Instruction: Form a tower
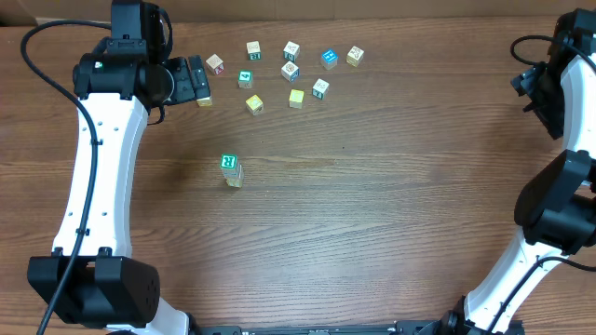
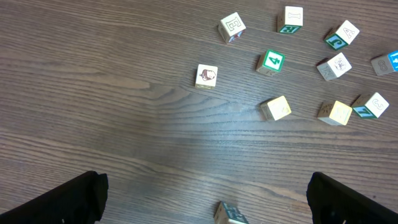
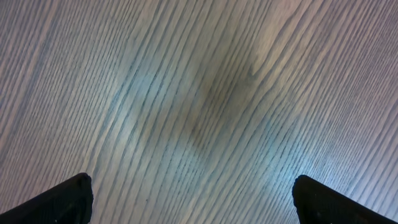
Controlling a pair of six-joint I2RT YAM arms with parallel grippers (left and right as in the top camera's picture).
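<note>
The tower (image 1: pixel 231 169) stands left of the table's middle: a teal-topped letter cube on a pale cube. Its top edge (image 2: pixel 230 213) shows at the bottom of the left wrist view, between the two finger tips. My left gripper (image 1: pixel 191 79) (image 2: pixel 205 184) hangs open and empty above the wood, up and left of the tower in the overhead view. Several loose letter cubes lie behind it, among them a green "4" cube (image 2: pixel 272 62) (image 1: pixel 246 79) and a yellow cube (image 2: pixel 275 107) (image 1: pixel 254 103). My right gripper (image 1: pixel 529 88) (image 3: pixel 193 184) is open over bare wood at the far right.
A blue cube (image 1: pixel 329 59) and a cream cube (image 1: pixel 355 55) end the loose group at the back. One small cube (image 1: pixel 203 100) lies close under the left gripper. A black cable (image 1: pixel 56 56) loops along the left arm.
</note>
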